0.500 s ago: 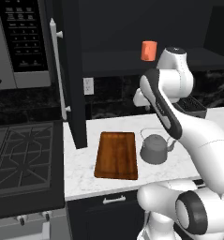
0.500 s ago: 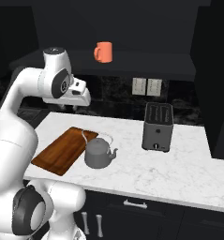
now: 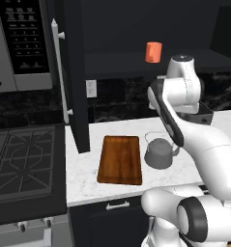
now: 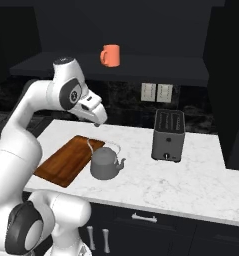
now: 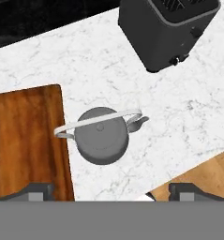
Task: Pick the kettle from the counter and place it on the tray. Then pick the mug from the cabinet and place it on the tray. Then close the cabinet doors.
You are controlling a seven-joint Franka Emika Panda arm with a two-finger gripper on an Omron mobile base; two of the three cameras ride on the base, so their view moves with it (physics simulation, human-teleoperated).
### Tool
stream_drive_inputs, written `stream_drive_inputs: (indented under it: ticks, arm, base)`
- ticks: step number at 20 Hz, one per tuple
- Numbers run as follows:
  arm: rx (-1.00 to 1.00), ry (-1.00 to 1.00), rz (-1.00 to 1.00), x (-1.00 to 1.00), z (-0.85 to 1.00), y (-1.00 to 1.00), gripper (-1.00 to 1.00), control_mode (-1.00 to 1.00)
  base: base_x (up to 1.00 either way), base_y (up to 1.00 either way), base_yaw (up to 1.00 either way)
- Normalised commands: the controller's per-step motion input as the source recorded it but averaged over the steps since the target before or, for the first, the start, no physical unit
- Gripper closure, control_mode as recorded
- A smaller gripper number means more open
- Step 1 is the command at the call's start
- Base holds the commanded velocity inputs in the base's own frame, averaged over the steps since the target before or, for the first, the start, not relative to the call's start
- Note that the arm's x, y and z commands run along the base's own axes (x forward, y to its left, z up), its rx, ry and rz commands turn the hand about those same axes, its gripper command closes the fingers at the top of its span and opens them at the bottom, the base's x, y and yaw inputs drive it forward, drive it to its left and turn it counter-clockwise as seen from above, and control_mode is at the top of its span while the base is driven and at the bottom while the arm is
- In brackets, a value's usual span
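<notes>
The dark grey kettle (image 5: 101, 136) stands upright on the white counter (image 5: 179, 117), just right of the wooden tray (image 5: 24, 140), with its wire handle arched over the lid. My gripper (image 5: 111, 192) hovers high above it, open and holding nothing. In the right base view the gripper (image 4: 97, 123) hangs over the kettle (image 4: 105, 165) and the tray (image 4: 63, 160). The orange mug (image 4: 110, 55) stands on the cabinet shelf (image 4: 156, 67). From the left, the kettle (image 3: 159, 153), tray (image 3: 120, 159) and mug (image 3: 153, 52) all show.
A boxy grey toaster (image 4: 168, 135) stands right of the kettle on the counter. The left cabinet door (image 3: 71, 72) hangs open beside the microwave (image 3: 20, 43); the right door (image 4: 228, 85) is open too. A stove (image 3: 20, 164) lies left of the counter.
The hand has come down and forward a little over the kettle. The kettle, tray and mug have not moved.
</notes>
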Motion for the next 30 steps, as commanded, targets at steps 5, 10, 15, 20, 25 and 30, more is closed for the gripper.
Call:
stream_drive_inputs:
  ticks: [5,10,15,20,25,30]
  arm:
    - [0.03,0.04,-0.12,0.04,-0.04,-0.26,-1.00,-1.00]
    - [0.24,0.15,-0.05,0.18,-0.02,-0.15,-1.00,-1.00]
    - [0.19,0.06,-0.16,0.17,-0.22,0.01,-1.00,-1.00]
    - [0.00,0.00,-0.19,0.00,-0.26,0.04,-1.00,-1.00]
    - [0.00,0.00,-0.16,0.00,-0.27,0.01,-1.00,-1.00]
    - [0.00,0.00,-0.18,0.02,-0.44,0.09,-1.00,-1.00]
  base:
    - [0.00,0.00,0.00]
    - [0.00,0.00,0.00]
    - [0.00,0.00,0.00]
    - [0.00,0.00,0.00]
    - [0.00,0.00,0.00]
    - [0.00,0.00,0.00]
